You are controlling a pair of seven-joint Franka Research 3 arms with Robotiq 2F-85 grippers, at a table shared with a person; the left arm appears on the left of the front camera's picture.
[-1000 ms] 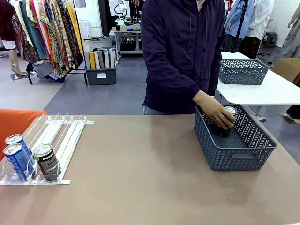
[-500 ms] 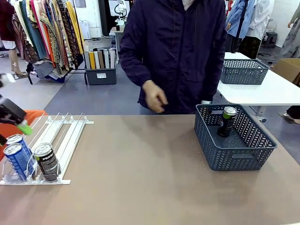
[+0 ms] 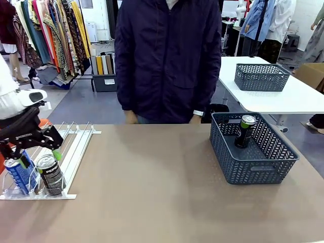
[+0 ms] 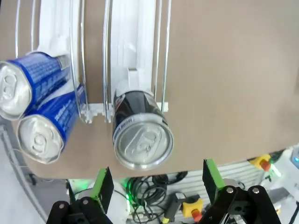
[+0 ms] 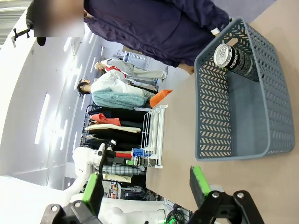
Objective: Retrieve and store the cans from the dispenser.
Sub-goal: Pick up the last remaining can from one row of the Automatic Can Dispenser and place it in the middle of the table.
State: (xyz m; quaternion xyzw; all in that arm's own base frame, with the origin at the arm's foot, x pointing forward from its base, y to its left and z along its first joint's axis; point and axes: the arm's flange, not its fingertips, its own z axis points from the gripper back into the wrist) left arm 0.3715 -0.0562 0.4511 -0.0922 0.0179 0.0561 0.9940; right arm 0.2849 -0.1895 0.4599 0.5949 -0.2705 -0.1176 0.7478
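Our left pincer [image 4: 156,184] hangs wide open and empty just above the black can [image 4: 142,137], which stands upright at the front lip of the dispenser [image 4: 140,37], long axis pointing up between the jaws. Two blue cans [image 4: 46,79] stand just beside it. Our right pincer [image 5: 145,186], open and empty too, sits well apart near the basket [image 5: 212,107].

The table [image 3: 152,192] lies bare between rack [image 3: 76,144] and basket [image 3: 243,167]. Blue cans [image 3: 19,174] crowd the black can [image 3: 50,176] on its left; its right side is free. A lone can [image 3: 244,130] occupies the basket's far end; the near end is open.
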